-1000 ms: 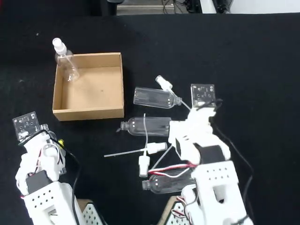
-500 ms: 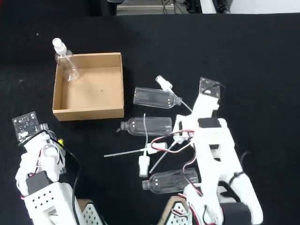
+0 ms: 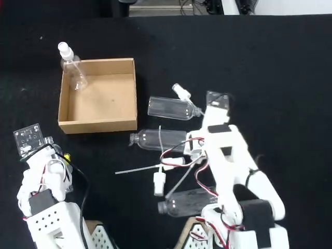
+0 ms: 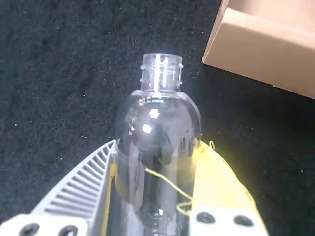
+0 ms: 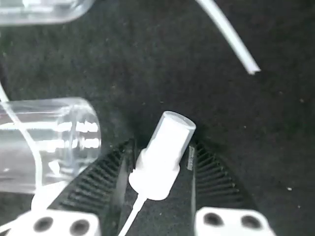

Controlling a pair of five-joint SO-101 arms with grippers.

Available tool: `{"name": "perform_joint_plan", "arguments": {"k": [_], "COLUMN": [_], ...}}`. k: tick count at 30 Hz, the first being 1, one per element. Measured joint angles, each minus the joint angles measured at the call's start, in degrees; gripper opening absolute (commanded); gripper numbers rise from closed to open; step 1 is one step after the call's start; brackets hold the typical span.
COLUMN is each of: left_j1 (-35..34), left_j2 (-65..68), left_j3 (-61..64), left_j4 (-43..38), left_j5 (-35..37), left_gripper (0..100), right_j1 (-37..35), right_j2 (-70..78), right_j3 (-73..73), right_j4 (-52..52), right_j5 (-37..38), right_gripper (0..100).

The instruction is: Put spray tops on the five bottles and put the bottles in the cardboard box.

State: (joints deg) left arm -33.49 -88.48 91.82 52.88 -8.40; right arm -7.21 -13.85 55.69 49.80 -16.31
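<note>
Left claw (image 4: 158, 147) is clamped round the body of a clear bottle (image 4: 160, 98), low enough that the bare threaded neck stands free of both jaws. That grip looks chosen to leave the mouth open for a top. It sits at the near left of the table (image 3: 280, 62), just near of the cardboard box (image 3: 98, 126).

Right claw (image 5: 161, 147), mid-table, is part open around a spray top (image 5: 170, 130), with the jaws on either side of its collar and its tube trailing loose, likely so the tube can enter a neck first.

1 capped bottle (image 3: 72, 70) stands in the box's far left corner. The other 3, far bottle (image 3: 168, 108), middle bottle (image 3: 155, 139) and near bottle (image 3: 179, 203), lie uncapped right of the box, with 2 loose tops (image 3: 159, 180) between the last 2.
</note>
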Motion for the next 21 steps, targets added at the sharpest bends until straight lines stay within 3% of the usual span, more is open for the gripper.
{"name": "perform_joint_plan", "arguments": {"k": [3, 7, 14, 21], "left_j1": [0.0, 0.0, 0.0, 0.0], "left_j2": [0.0, 0.0, 0.0, 0.0], "left_j3": [0.0, 0.0, 0.0, 0.0], "left_j4": [0.0, 0.0, 0.0, 0.0], "left_j5": [0.0, 0.0, 0.0, 0.0], "left_gripper": [3, 3, 3, 3], "right_j1": [-0.26, 0.0, 6.59, 16.26], "right_j2": [1.93, 3.78, 3.78, 3.78], "right_j3": [-2.29, -5.36, -10.2, -24.88], "right_j4": [1.41, 3.34, 4.31, 10.73], "right_j5": [1.05, 1.23, 11.69, 20.4], "right_gripper": [12.3, 0.7, 1.1, 1.1]}}
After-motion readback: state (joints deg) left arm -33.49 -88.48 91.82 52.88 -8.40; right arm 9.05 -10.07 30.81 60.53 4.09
